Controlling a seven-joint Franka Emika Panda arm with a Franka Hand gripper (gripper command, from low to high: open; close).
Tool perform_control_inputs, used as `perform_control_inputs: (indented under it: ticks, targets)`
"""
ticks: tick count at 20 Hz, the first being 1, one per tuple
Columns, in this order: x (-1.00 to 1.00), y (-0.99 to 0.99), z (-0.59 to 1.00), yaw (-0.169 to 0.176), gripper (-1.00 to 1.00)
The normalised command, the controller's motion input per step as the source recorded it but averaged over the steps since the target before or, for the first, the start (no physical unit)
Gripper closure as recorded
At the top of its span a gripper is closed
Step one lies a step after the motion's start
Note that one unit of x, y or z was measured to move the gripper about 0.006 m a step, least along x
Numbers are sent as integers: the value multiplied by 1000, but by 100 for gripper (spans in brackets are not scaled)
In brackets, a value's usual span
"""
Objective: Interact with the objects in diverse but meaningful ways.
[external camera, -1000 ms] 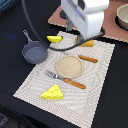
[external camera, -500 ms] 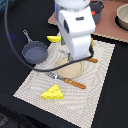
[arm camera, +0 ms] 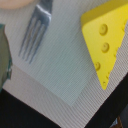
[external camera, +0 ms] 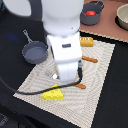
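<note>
So, exterior view first: my arm (external camera: pixel 62 35) fills most of the middle, low over the pale striped placemat (external camera: pixel 100 85) on the dark bench (external camera: pixel 117 110). Yellow cheese wedge (external camera: pixel 53 93) lies on the mat near its front edge, just below my wrist. A grey pan (external camera: pixel 34 52) sits off the mat toward that view's left, and a red tomato (external camera: pixel 90 12) is in a grey pot (external camera: pixel 92 19) up top. My hand is hidden, can't tell how it's set.

Wrist view: cheese wedge (arm camera: pixel 106 42) and fork tines (arm camera: pixel 34 32) on the mat, well apart.
</note>
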Motion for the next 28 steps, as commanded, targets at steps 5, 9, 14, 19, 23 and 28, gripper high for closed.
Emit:
perform_control_inputs:
  ticks: [5, 9, 14, 19, 23, 28]
  targets:
    - [130, -497, -212, -14, -100]
    - [0, -341, -261, 0, -100]
    - [-20, -286, -310, 0, -100]
    - [-9, -303, -321, 0, -100]
    - [0, -364, -341, 0, -100]
    - [0, -282, -389, 0, -100]
